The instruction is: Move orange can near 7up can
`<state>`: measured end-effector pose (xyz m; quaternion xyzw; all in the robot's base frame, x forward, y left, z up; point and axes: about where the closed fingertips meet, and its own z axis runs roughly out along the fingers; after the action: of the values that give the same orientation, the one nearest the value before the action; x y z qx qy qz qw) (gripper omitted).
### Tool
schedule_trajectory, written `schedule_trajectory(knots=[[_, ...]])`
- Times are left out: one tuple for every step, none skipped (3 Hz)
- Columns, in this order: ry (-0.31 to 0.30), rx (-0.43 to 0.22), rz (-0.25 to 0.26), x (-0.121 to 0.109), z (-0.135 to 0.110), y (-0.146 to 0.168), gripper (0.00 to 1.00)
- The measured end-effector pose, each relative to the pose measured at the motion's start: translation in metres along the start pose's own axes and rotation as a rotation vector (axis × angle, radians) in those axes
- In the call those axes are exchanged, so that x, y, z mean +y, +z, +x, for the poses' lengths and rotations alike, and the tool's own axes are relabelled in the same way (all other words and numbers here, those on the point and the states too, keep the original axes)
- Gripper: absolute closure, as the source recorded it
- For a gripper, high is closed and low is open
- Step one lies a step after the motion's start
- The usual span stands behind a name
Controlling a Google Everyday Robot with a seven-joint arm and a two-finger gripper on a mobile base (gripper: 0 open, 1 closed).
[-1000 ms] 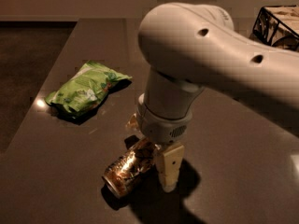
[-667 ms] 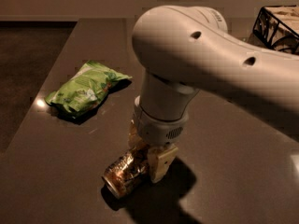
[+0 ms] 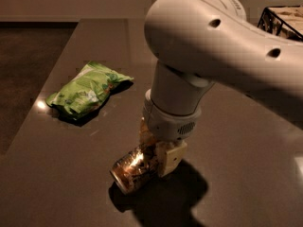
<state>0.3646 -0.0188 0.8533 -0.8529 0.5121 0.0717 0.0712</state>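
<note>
Camera view. My gripper (image 3: 157, 154) hangs straight down from the wrist at the middle of the dark table (image 3: 61, 183), low enough that its fingertips reach the surface. The orange can (image 3: 130, 167) lies on its side directly beneath it, resting on the table. The can's long axis runs from lower left, where its round end faces the camera, to upper right, where the other end disappears under my wrist. My two fingers (image 3: 171, 158) stand across that axis, one on the near-right flank of the can and one on the far-left flank, so the grip bears on the curved wall and not on the ends. Both fingers appear to lie against the can with no gap showing, so I judge the gripper to be pinching the can's rear half. The front half sticks out free toward the camera.

A green snack bag (image 3: 86, 90) lies well apart to the upper left, and a wire basket (image 3: 280, 19) sits at the table's far right corner, partly behind my arm. The 7up can is not visible anywhere in this view; my arm hides much of the right side of the table, so I cannot say which way it lies from the gripper. The coming move turns on that direction. Because the hold is off-centre, I expect the free front end to sag as I lift.
</note>
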Motion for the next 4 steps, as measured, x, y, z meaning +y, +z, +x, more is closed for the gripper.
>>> schedule_trajectory(knots=[[0.076, 0.021, 0.043, -0.003, 0.025, -0.023, 1.0], [0.189, 0.058, 0.099, -0.011, 0.064, -0.049, 1.0], [0.315, 0.074, 0.154, -0.023, 0.11, -0.069, 1.0], [0.446, 0.061, 0.22, -0.052, 0.157, -0.069, 1.0]])
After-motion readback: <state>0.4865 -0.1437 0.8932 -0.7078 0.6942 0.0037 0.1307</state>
